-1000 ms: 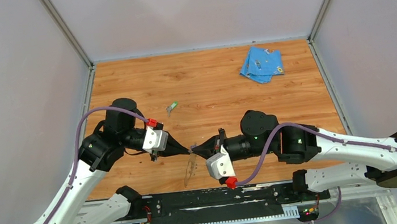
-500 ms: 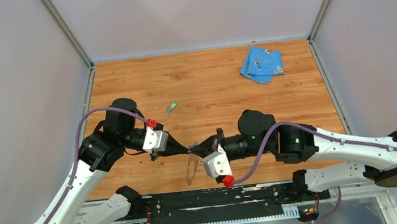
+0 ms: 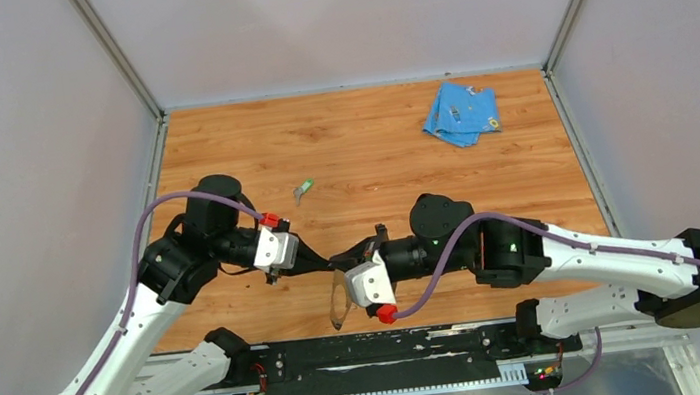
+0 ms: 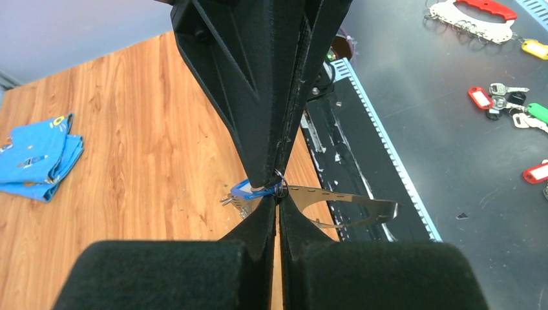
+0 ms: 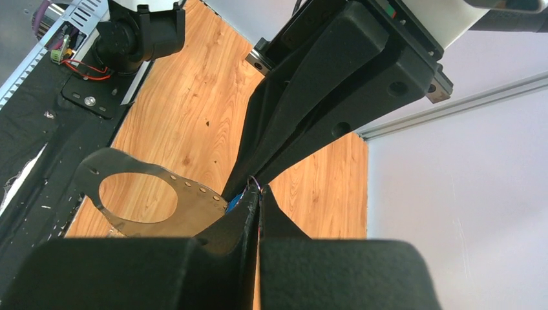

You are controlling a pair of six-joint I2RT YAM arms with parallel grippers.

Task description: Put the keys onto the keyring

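The left gripper (image 4: 278, 205) and right gripper (image 5: 259, 196) are both clamped closed, tip to tip, on the blue key (image 4: 247, 188) and the end of the keyring (image 4: 339, 205), held aloft; the pinch itself hides which grips which. The keyring looks thin, springy and slippery, best pinched near its end. The green key (image 3: 303, 190), light, lies apart on the table (image 3: 393, 167).

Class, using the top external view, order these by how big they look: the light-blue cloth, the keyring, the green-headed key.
1. light-blue cloth: clearly the largest patch.
2. keyring: a thin loop seen partly edge-on, so it may look smaller than it is.
3. green-headed key: smallest, just a speck on the wood.
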